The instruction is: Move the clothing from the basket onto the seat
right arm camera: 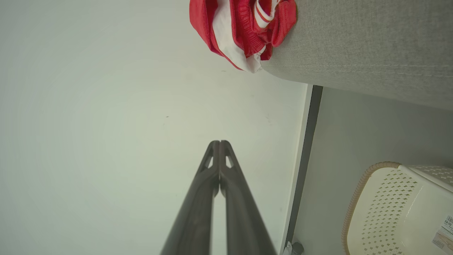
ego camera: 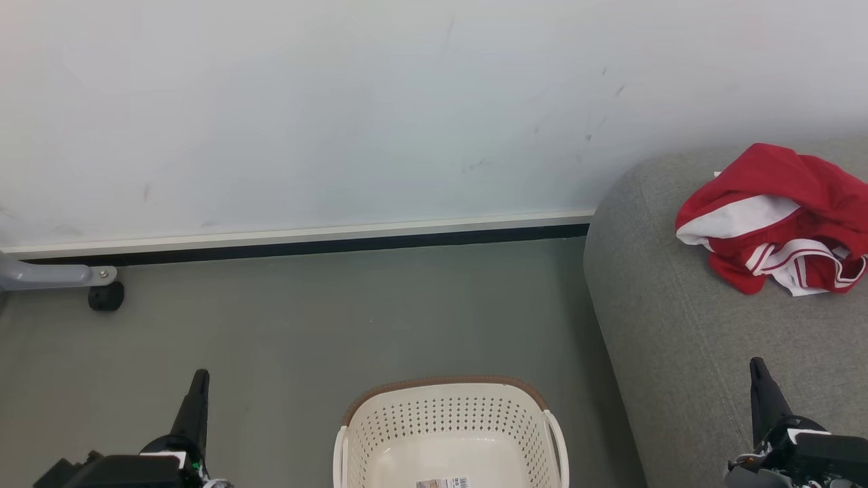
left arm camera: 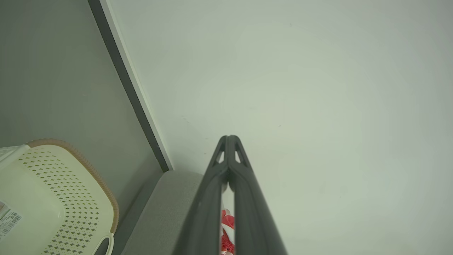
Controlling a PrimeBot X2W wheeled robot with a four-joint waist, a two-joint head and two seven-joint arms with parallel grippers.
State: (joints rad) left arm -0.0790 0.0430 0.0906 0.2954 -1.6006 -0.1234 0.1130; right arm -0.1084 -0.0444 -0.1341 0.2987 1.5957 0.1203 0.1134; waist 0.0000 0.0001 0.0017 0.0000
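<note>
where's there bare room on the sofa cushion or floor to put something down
Bare cushion: the near and left part of the seat, between the red clothing and the right gripper. Bare floor: from the basket rim to the baseboard, left of the seat. Crowded only at the seat's far right, where the clothing lies heaped.

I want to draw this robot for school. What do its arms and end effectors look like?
The left end effector and right end effector look alike: two long, thin, dark grey fingers narrowing to a point, with small triangular holes near the tips. Each grows out of a chunky black wrist block with small white patches.
</note>
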